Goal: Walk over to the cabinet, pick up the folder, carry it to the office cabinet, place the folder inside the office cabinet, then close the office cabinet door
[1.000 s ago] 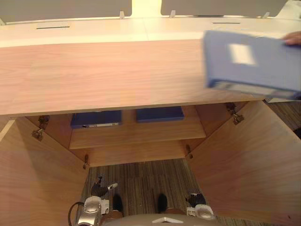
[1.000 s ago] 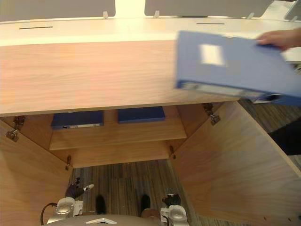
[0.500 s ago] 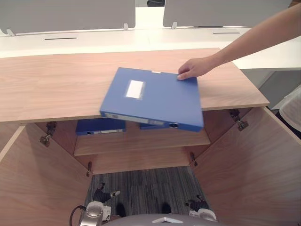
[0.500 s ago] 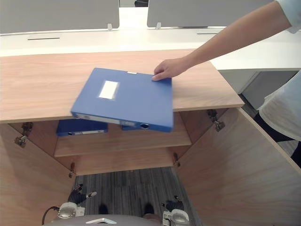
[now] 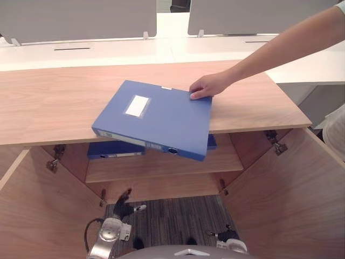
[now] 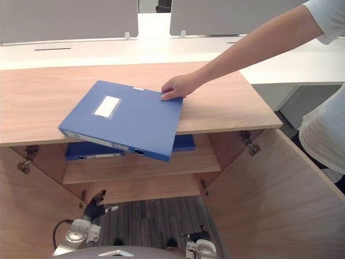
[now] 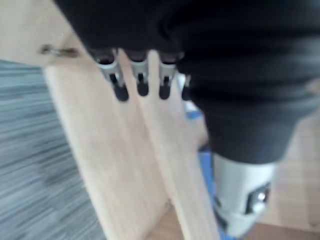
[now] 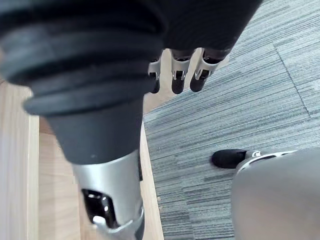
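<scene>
Atop the cabinet (image 5: 48,108), in the left eye view, a blue folder (image 5: 156,118) lies flat and skewed, its near corner jutting past the near edge over the open inside. A person's hand (image 5: 207,86) reaches in from the right and rests on the folder's far right corner. Below, the left door (image 5: 32,216) and right door (image 5: 291,199) stand open, and a shelf (image 5: 161,168) carries a left file (image 5: 116,149) and a right file (image 5: 212,142), the latter mostly hidden behind the folder. Low and near, over the carpet (image 5: 172,216), the left hand (image 5: 124,200) hangs by the left door and the right hand (image 5: 223,236) by the right door, both well apart from the folder. The right eye view gives the same layout. The left wrist view has that hand's fingers (image 7: 142,82) hanging loose and fairly straight, holding nothing, before a wood panel (image 7: 100,150). The right wrist view has the right hand's fingers (image 8: 177,80) likewise relaxed and empty above the carpet.
</scene>
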